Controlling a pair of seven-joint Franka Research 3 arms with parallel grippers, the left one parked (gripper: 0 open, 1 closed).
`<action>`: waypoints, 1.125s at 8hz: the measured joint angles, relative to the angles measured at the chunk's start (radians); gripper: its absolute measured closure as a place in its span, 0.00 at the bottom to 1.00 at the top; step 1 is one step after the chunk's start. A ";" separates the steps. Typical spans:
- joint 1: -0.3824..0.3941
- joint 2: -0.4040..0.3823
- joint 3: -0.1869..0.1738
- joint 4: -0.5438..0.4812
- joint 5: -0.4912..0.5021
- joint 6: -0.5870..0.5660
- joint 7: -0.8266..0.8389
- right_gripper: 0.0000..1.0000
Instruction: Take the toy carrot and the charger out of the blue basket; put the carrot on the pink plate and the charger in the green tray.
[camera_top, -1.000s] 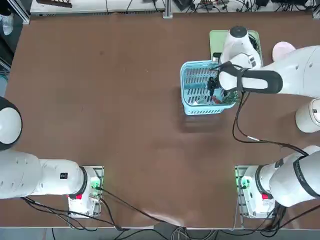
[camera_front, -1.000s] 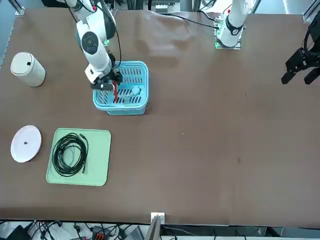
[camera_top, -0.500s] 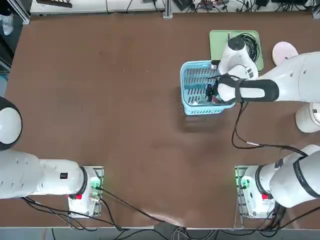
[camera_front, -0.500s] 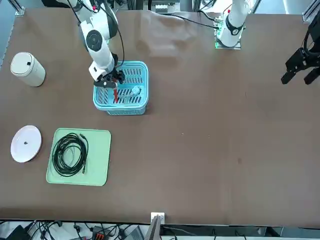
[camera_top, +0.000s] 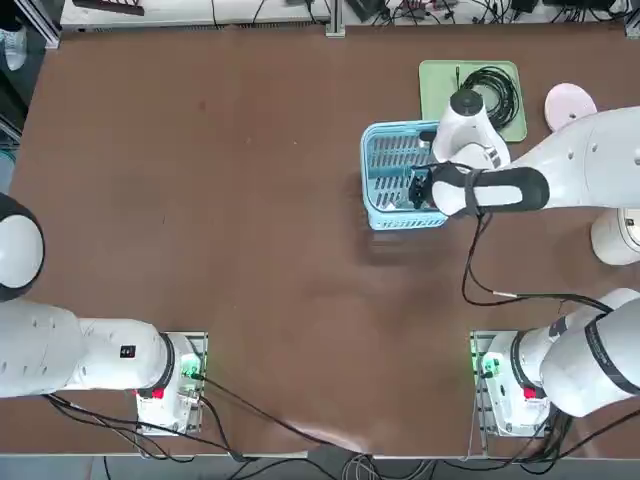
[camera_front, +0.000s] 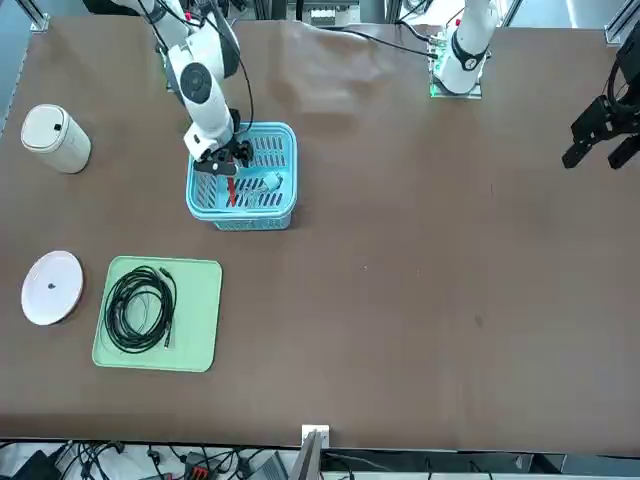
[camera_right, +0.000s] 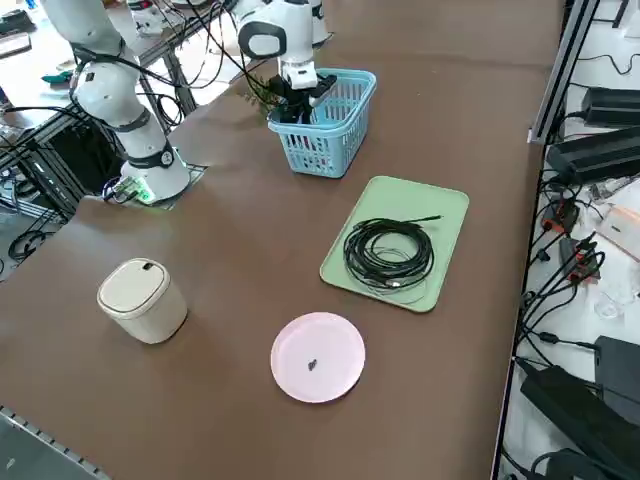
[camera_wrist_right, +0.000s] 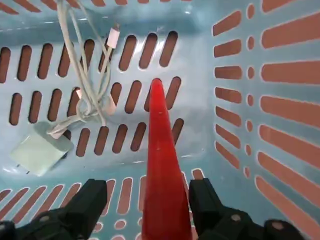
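We observe the right gripper (camera_wrist_right: 147, 197) over the light blue slatted plastic basket (camera_right: 328, 140), its fingers spread on either side of the slim red toy carrot (camera_wrist_right: 162, 165). Inside the basket, the pale charger with white cable (camera_wrist_right: 42, 149) lies near the carrot. Beyond, on the brown worktop (camera_front: 400, 280), we locate the pale green rectangular tray (camera_front: 205, 320) bearing coiled black cable (camera_front: 140, 309), beside the round pale pink plate (camera_right: 318, 357).

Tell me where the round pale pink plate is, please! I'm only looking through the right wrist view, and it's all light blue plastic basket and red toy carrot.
Observer: The round pale pink plate lies on the brown table, on the robot's right of the flat pale green tray.
Operator: Ooh! Is anything in that tray?
Observer: Yes, a coiled black cable.
Operator: And where's my gripper, from outside?
Observer: The right gripper is at the light blue plastic basket's robot-side half.
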 joint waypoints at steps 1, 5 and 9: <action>0.000 0.000 0.000 0.000 0.000 0.002 0.000 0.06; 0.000 -0.001 -0.002 0.001 0.000 0.005 0.000 0.56; -0.001 -0.021 -0.010 0.012 0.000 0.007 -0.022 0.63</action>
